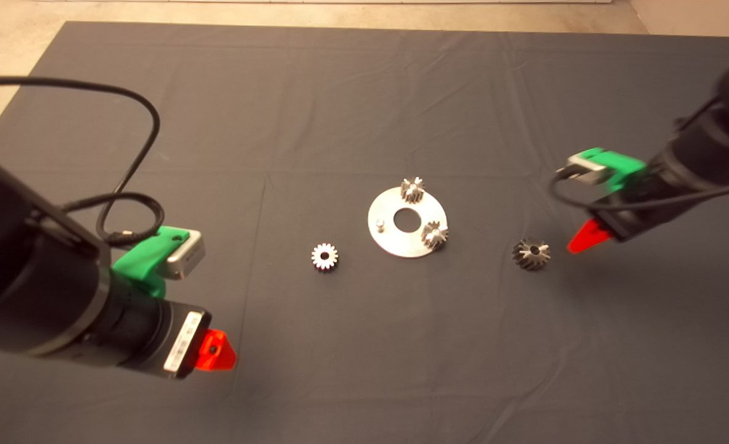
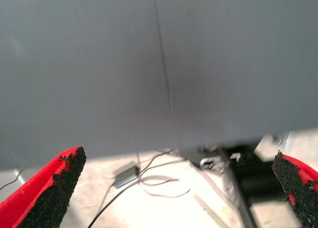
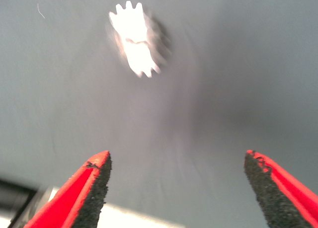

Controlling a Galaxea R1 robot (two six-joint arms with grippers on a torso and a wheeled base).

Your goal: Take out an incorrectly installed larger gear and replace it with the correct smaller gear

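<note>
- Dark mat (image 1: 352, 92) covers the worktop; a seam line runs across it left of centre, with pale floor beyond its far edge.
- My left arm comes in at the lower left, a black cable looped above it. Left tool (image 1: 216, 351) hangs over bare mat near the lower left edge, well apart from every gear. In the left wrist view (image 2: 179, 188) the two pads sit wide apart: released, nothing between them. Floor with loose cables shows past the mat's edge there.
- My right arm enters from the right. Right tool (image 1: 583, 237) sits just beside the larger gear, on its right, not touching. The right wrist view (image 3: 176, 188) shows the fingers spread, released, holding nothing.
- Round silver plate (image 1: 409, 242) lies flat at mat centre, with a dark centre hole and one bare short pin (image 1: 380, 225) on its left side.
- Larger gear (image 1: 531, 254), dark with slanted teeth, rests on the mat right of the plate, off it. In the right wrist view (image 3: 135, 39) it shows ahead of the fingers, glared bright.
- Two small gears are on the plate: one at the far rim (image 1: 412, 189), one at the right rim (image 1: 435, 235).
- Smaller gear (image 1: 325, 256), bright silver, lies flat on the mat left of the plate, apart from it.
</note>
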